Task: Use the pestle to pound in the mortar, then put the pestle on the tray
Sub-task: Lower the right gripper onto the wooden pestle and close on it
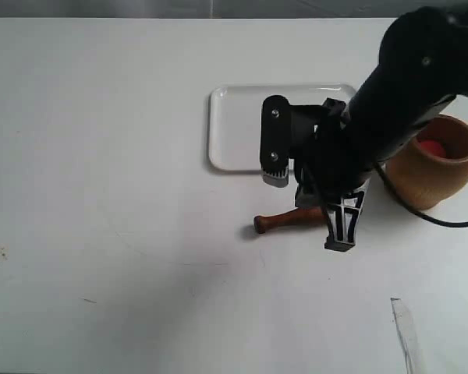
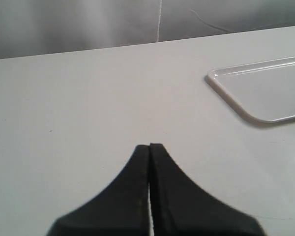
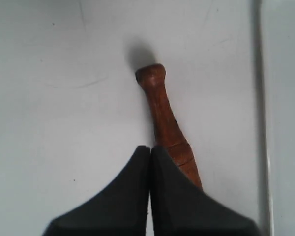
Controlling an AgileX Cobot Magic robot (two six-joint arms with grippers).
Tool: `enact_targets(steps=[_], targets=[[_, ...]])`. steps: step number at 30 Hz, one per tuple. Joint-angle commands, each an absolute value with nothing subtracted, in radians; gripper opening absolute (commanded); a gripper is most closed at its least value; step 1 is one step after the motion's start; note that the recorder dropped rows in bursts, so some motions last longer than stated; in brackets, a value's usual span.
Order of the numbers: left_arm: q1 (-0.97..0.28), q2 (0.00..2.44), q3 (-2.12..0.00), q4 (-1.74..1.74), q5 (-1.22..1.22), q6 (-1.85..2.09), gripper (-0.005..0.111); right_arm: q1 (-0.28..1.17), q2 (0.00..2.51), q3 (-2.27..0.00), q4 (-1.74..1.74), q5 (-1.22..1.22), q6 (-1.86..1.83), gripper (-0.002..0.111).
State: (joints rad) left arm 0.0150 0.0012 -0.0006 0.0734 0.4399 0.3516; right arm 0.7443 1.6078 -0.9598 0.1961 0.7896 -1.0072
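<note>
The pestle [image 1: 288,220] lies flat on the white table, its knob pointing left and its thick end under my right arm. In the right wrist view the pestle [image 3: 163,115] runs ahead of my right gripper [image 3: 150,146]. That gripper is shut and grips nothing; the thick end passes beside and beneath one finger. In the exterior view the right gripper [image 1: 342,234] hangs low over the thick end. The mortar [image 1: 433,167] stands upright at the right, with something red inside. Behind the pestle lies the tray [image 1: 238,125]. My left gripper [image 2: 150,145] is shut and holds nothing; it is outside the exterior view.
A corner of the tray [image 2: 258,91] shows in the left wrist view, ahead and to one side of the left gripper. A black cable [image 1: 441,220] trails from the right arm in front of the mortar. A scuff mark [image 1: 405,331] sits near the table's front right.
</note>
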Motion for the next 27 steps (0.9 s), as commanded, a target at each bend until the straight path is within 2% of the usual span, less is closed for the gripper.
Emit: enact_targets(steps=[1,5,8,16,18,27], targets=[[0.007,0.0,0.0,0.066,0.437,0.343,0.0,0.747,1.666,-0.963,0.168,0.727,-1.017,0.0],[0.007,0.0,0.0,0.066,0.437,0.343,0.0,0.749,1.683,-0.967,0.225,0.726,-1.093,0.0],[0.007,0.0,0.0,0.066,0.437,0.343,0.0,0.749,1.68,-0.967,0.29,0.741,-1.183,0.006],[0.007,0.0,0.0,0.066,0.437,0.343,0.0,0.749,1.685,-0.967,0.429,0.694,-1.319,0.05],[0.007,0.0,0.0,0.066,0.437,0.343,0.0,0.749,1.686,-0.967,0.436,0.678,-1.319,0.052],[0.007,0.0,0.0,0.066,0.437,0.343,0.0,0.749,1.775,-0.967,0.437,0.62,-1.308,0.051]])
